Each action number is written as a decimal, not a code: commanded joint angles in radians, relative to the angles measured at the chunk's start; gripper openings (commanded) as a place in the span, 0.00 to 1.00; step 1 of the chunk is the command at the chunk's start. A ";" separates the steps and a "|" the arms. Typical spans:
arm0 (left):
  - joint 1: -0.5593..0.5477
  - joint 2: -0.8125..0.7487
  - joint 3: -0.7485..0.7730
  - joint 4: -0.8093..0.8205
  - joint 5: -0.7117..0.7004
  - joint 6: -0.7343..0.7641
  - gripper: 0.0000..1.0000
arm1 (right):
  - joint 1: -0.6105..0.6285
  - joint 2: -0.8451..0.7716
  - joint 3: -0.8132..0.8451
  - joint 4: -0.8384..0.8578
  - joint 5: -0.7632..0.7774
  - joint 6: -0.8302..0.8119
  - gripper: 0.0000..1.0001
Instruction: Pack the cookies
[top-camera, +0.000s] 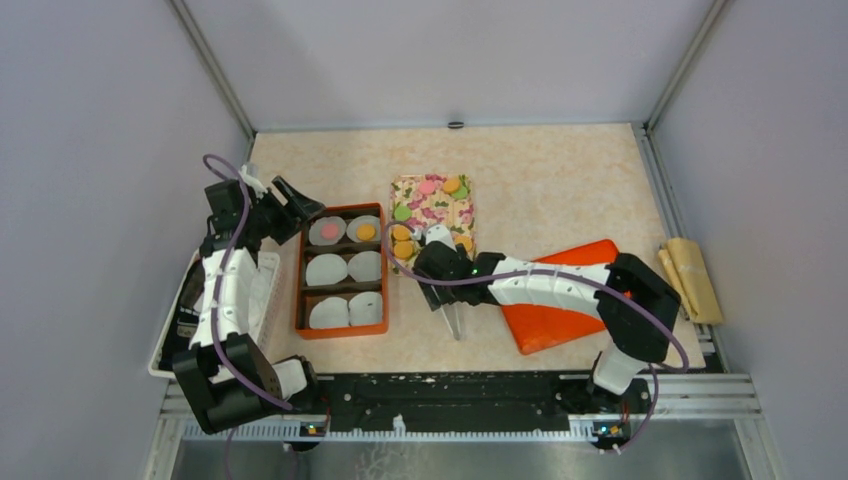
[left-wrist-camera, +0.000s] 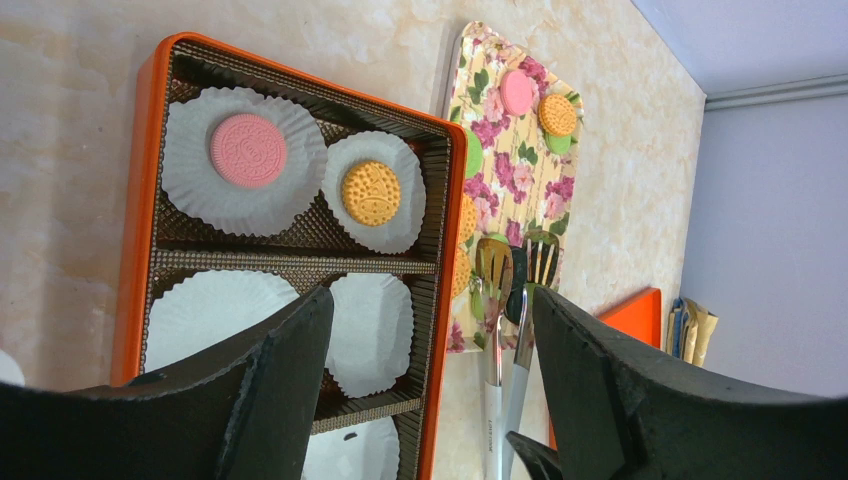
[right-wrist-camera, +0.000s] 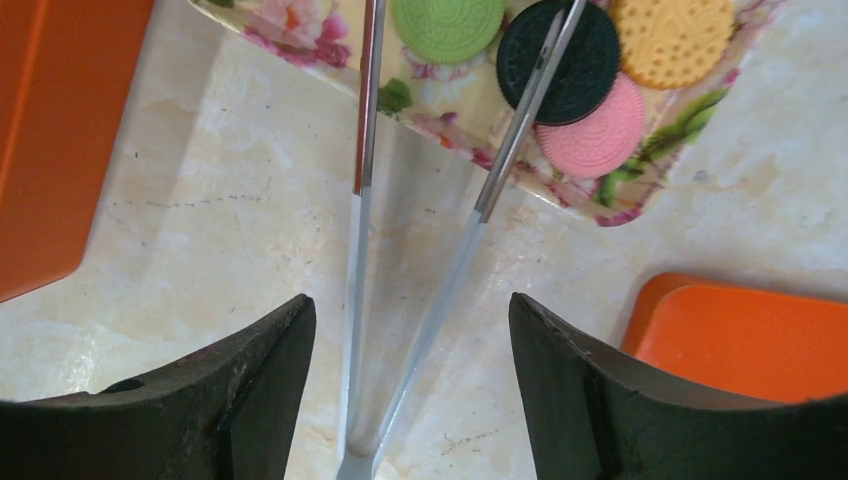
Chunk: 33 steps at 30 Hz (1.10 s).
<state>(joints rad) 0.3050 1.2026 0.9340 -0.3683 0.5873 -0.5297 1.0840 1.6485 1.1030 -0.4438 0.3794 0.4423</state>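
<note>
The cookies lie in two places. A pink cookie (top-camera: 326, 232) and an orange cookie (top-camera: 366, 231) sit on white liners in the far compartment of the orange box (top-camera: 299, 280). More lie on the floral tray (top-camera: 437, 203), among them a green cookie (right-wrist-camera: 446, 25), a black cookie (right-wrist-camera: 560, 60) and a pink cookie (right-wrist-camera: 600, 135). My right gripper (right-wrist-camera: 412, 310) is open astride metal tongs (right-wrist-camera: 356, 260) resting on the table, its jaws clear of both arms. The tong tips reach over the tray. My left gripper (left-wrist-camera: 430, 310) hovers open and empty over the box's left side.
An orange lid (top-camera: 560, 310) lies under my right arm. A white basket (top-camera: 265, 290) stands left of the box. Tan packets (top-camera: 693, 278) lie at the right edge. Walls enclose the table on three sides.
</note>
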 joint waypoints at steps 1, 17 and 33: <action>0.006 -0.020 -0.011 0.037 0.023 0.000 0.79 | 0.009 0.077 -0.005 0.060 -0.056 0.031 0.70; 0.008 -0.006 -0.023 0.043 0.017 0.013 0.79 | 0.009 0.178 -0.001 0.080 0.007 0.063 0.56; 0.007 -0.018 -0.017 0.040 0.025 0.010 0.79 | 0.019 -0.056 0.094 -0.041 0.166 -0.023 0.40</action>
<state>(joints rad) 0.3050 1.2026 0.9215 -0.3660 0.5877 -0.5282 1.0920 1.6947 1.1130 -0.4732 0.4526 0.4564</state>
